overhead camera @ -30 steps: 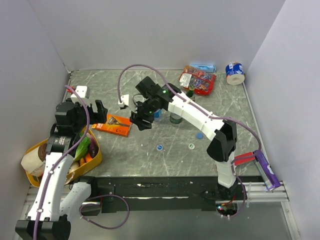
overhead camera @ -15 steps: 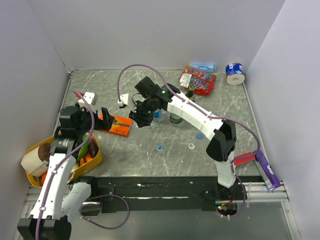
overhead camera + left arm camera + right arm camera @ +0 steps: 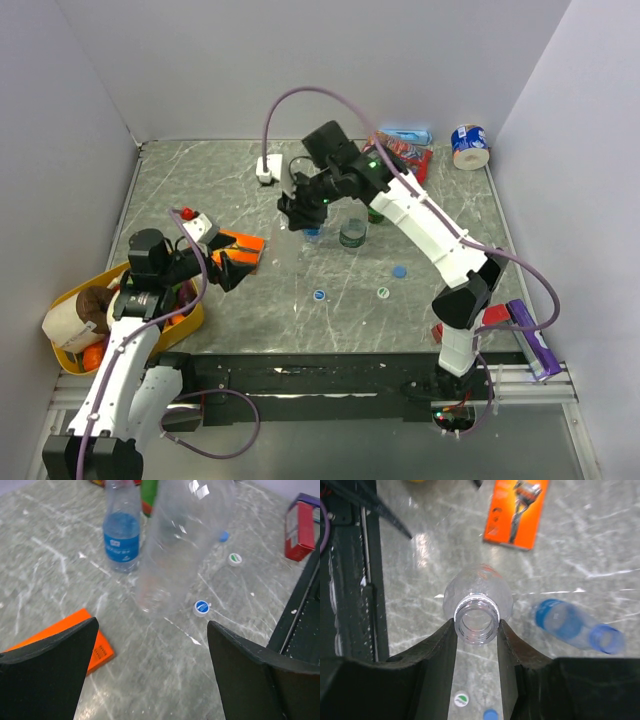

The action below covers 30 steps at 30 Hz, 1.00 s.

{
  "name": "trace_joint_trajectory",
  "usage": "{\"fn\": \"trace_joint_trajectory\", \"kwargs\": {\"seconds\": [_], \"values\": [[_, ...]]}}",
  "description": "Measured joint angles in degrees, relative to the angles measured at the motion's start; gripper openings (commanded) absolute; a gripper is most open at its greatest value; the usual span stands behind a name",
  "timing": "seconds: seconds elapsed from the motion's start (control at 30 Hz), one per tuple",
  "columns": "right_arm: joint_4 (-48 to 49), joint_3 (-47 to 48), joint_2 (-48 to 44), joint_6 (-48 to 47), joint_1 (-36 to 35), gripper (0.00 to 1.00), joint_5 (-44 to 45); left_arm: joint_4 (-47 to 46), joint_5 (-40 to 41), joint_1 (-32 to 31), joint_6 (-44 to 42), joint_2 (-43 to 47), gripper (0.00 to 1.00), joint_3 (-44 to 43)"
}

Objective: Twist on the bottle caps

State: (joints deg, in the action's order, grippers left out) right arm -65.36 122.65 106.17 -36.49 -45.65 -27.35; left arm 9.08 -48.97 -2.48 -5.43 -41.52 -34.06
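The right gripper is pinching the open neck of a clear bottle hanging beneath it; the left gripper is gaping, empty

A robot lab test booth, plain pale walls standing round three sides of a grey stone-look table, left arm and right arm sitting on a black rail at the table's near edge, purple cable looping above the table

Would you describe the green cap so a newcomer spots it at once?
On the table, three caps lie near the front edge. The green cap is the middle one; the blue-white cap and plain blue cap beside it lack green.
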Motion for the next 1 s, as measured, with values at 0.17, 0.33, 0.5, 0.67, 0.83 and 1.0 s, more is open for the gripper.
{"fn": "trace_joint_trajectory", "kwargs": {"seconds": [0.17, 0.33, 0.5, 0.67, 0.83, 1.0], "values": [[-1.3, 5.3, 0.2, 0.9, 1.0, 0.11, -0.8, -7.7, -3.5, -2.4, 0.3, -3.3, 0.96, 3.5], [-3.0, 11.3, 1.1, 1.6, 1.0, 0.08, -3.0, -14.3, -2.5, -6.4, 0.6, -7.6, 0.96, 4.3], [-4.4, 12.1, 1.3, 1.7, 1.0, 0.06, -5.4, -20.3, -0.8, -9.1, 0.7, -11.2, 0.96, 4.8], [-6.2, 12.9, 2.8, 1.7, 1.0, 0.05, -6.8, -24.6, 0.7, -10.7, 0.8, -14.7, 0.96, 4.9], [-6.3, 13.1, 3.7, 1.8, 1.0, 0.03, -7.4, -27.0, 0.2, -12.2, 0.5, -17.8, 0.96, 4.9], [-6.2, 13.1, 3.7, 2.3, 1.1, 0.02, -8.5, -28.5, -0.4, -13.6, 0.3, -18.8, 0.99, 4.9]]}}
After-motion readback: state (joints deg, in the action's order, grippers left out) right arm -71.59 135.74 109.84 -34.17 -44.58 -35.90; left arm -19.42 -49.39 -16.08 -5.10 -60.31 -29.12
